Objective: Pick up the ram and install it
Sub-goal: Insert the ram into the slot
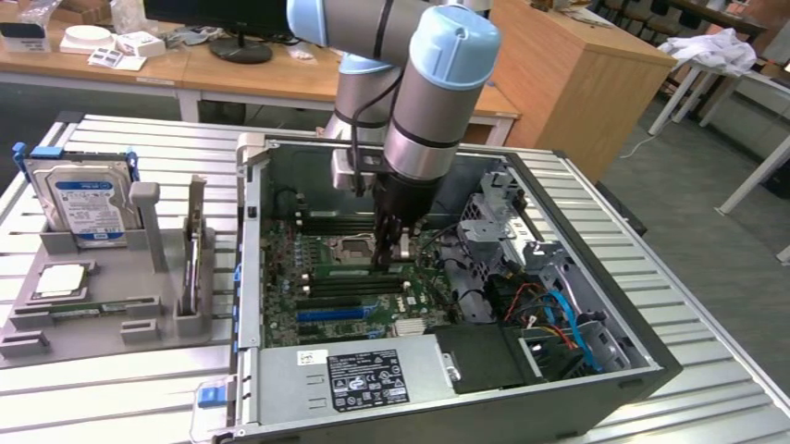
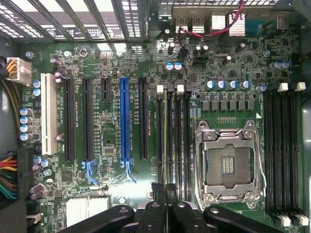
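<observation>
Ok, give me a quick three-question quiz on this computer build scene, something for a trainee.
1. True or false: the gripper hangs outside the open case.
2. What colour is the long expansion slot flanked by black ones on the motherboard? A red, B blue, C yellow.
3. What thin part do the shut jaws hold edge-on at the memory slots?
Key: 1 false, it is down inside, near the CPU socket. 2 B. 3 the ram.
</observation>
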